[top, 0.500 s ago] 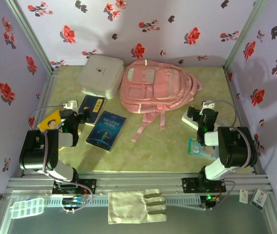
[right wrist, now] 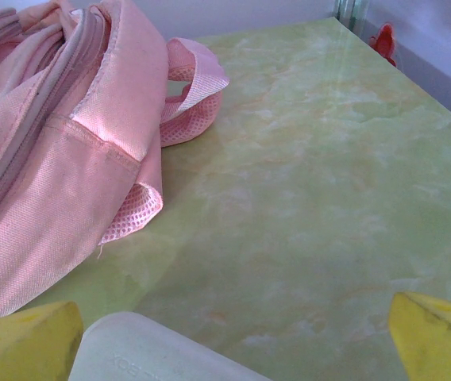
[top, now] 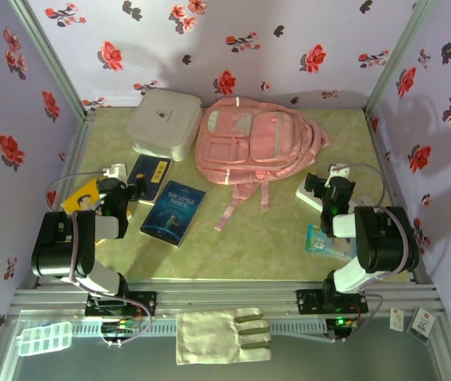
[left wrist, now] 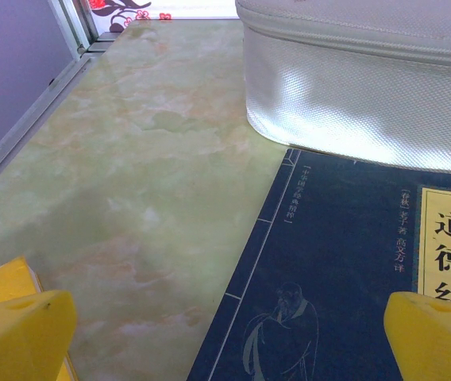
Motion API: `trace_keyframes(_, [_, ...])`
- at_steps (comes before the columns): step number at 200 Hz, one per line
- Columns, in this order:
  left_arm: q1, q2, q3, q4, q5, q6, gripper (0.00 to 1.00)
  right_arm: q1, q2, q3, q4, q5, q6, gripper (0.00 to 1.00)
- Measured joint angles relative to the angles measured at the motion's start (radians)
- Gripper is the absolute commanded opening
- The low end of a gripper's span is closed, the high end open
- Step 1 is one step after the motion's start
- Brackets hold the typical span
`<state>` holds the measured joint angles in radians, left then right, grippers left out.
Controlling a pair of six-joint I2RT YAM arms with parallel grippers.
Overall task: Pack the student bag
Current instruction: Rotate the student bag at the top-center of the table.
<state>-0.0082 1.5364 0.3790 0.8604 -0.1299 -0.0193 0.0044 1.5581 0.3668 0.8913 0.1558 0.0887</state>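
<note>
A: L side?
B: Left gripper [left wrist: 225, 340] jaws spread wide, empty, low over the dark blue book [left wrist: 344, 262], next to the white box [top: 162, 123].
A: Bag?
B: Student bag [top: 253, 143] lies flat, back-centre. Can't tell if the zip's open.
A: R?
B: Right gripper [right wrist: 233, 333] spread too, nothing held, above a pale rounded item [right wrist: 162, 349] beside the bag.
A: Step?
B: Prob. the very start. Next: lower jaws round an item, close.

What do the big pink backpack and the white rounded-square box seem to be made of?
The big pink backpack: soft woven fabric, matte, by its weave, stitched seams and mesh-lined straps. The white rounded-square box: probably coated textile or textured plastic, slightly shiny; its side shows a fine, gleaming woven pattern.
</note>
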Motion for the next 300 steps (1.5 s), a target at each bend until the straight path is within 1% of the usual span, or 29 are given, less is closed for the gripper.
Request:
trace_keyframes(186, [0.0,-0.006,0.0,-0.006,0.0,0.0,1.0,0.0,-0.008,0.002,-0.018,0.012,0.005,0.99])
trace_keyframes(213, [0.0,-0.1,0.006,-0.085,-0.007,0.0,1.0,0.0,-0.072,0.052,-0.151,0.033,0.013,0.99])
trace_keyframes(239, [-0.005,-0.209,0.054,-0.196,-0.029,-0.011,1.0,0.023,-0.115,0.167,-0.309,0.063,0.008,0.99])
trace_keyframes(252, [-0.013,-0.264,0.089,-0.255,-0.036,-0.049,1.0,0.046,-0.132,0.231,-0.394,0.078,0.018,0.99])
trace_keyframes(273, [-0.038,-0.323,0.166,-0.367,-0.039,-0.138,1.0,0.066,-0.14,0.369,-0.578,0.074,0.084,0.99])
trace_keyframes(288, [-0.075,-0.334,0.246,-0.459,-0.039,-0.211,1.0,0.066,-0.125,0.488,-0.715,0.057,0.153,0.99])
trace_keyframes(300, [-0.121,-0.331,0.308,-0.519,-0.039,-0.262,1.0,0.066,-0.103,0.567,-0.785,0.031,0.206,0.99])
